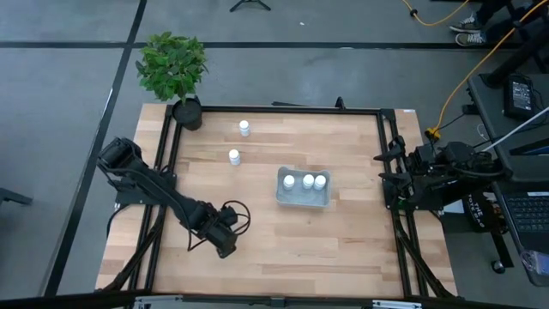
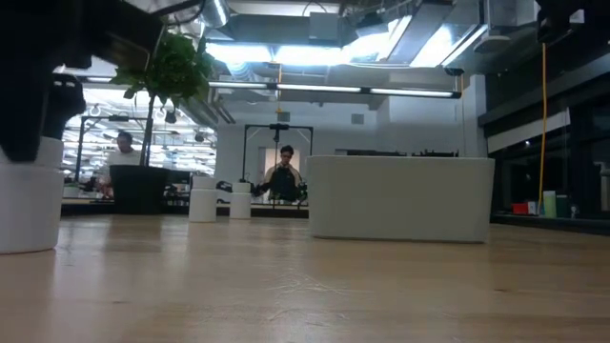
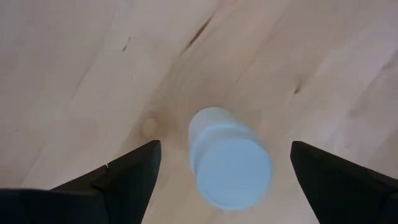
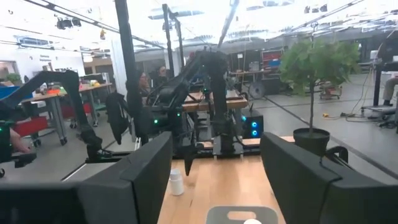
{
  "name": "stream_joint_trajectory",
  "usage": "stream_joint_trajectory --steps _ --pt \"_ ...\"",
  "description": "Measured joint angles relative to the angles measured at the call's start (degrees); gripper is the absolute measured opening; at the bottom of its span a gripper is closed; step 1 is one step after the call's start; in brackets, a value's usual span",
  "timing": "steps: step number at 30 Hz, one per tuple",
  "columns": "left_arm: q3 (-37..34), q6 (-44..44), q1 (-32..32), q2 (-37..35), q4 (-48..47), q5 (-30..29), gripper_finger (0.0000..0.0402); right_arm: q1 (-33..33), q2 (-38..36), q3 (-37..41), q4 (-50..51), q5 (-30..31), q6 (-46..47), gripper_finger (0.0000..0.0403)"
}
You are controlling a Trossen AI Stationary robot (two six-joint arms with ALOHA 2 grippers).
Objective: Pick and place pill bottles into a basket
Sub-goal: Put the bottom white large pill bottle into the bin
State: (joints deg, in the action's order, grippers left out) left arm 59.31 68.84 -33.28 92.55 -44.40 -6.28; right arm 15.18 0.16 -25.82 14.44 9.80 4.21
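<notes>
High view looked straight down on a pale wooden counter (image 1: 274,249) framed by black rails. A leafy green plant in a black pot (image 1: 186,112) stood at its far left corner. Near the middle sat the shallow grey-blue plastic basket (image 1: 303,199) with rounded corners, already holding three small white capped pill bottles (image 1: 306,181) in a row along its far side. Two more white bottles stood upright and apart on the bare wood between the plant and the basket, one farther back (image 1: 244,128) and one nearer (image 1: 233,156).

The dark left arm stretched across the near left of the counter, its left end effector (image 1: 225,241) low over the wood. In the left wrist view its two dark fingers (image 3: 124,180) stood wide apart, one on each side of another upright white bottle (image 3: 229,157) seen from above, with no finger touching it. The right arm waited folded at the counter's right edge, its right end effector (image 4: 214,168) parted and empty in its own wrist view.

The bottle looked light, rigid and smooth, so it would likely tip or slide if nudged on one side only. A sensible hold seemed to be across the straight body below the cap, both fingers closing evenly.
</notes>
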Motion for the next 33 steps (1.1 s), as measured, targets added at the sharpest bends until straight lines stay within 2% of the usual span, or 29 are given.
stream_joint_trajectory --steps 5,9,12,19,26,33 --pt "0.0 -1.0 0.0 3.1 0.7 0.4 0.0347 0.0 0.0 0.0 0.1 0.0 -0.2 0.0245" --pt "0.0 -1.0 0.0 5.2 1.9 1.8 0.0325 0.0 0.0 0.0 0.4 0.0 -0.2 0.0245" --pt "0.0 -0.6 0.0 5.3 3.0 1.5 0.0288 0.0 0.0 0.0 0.4 0.1 -0.2 0.0245" --pt "0.0 -0.6 0.5 5.0 3.1 1.0 0.0174 0.0 0.0 0.0 0.4 0.1 -0.2 0.0245" --pt "1.0 -2.0 2.3 5.1 3.2 0.9 0.0171 0.0 0.0 0.0 0.4 0.2 0.0 0.0245" --pt "9.3 -16.2 9.1 3.5 2.8 -3.3 0.0171 0.0 0.0 0.0 0.5 0.2 -0.3 0.0245"
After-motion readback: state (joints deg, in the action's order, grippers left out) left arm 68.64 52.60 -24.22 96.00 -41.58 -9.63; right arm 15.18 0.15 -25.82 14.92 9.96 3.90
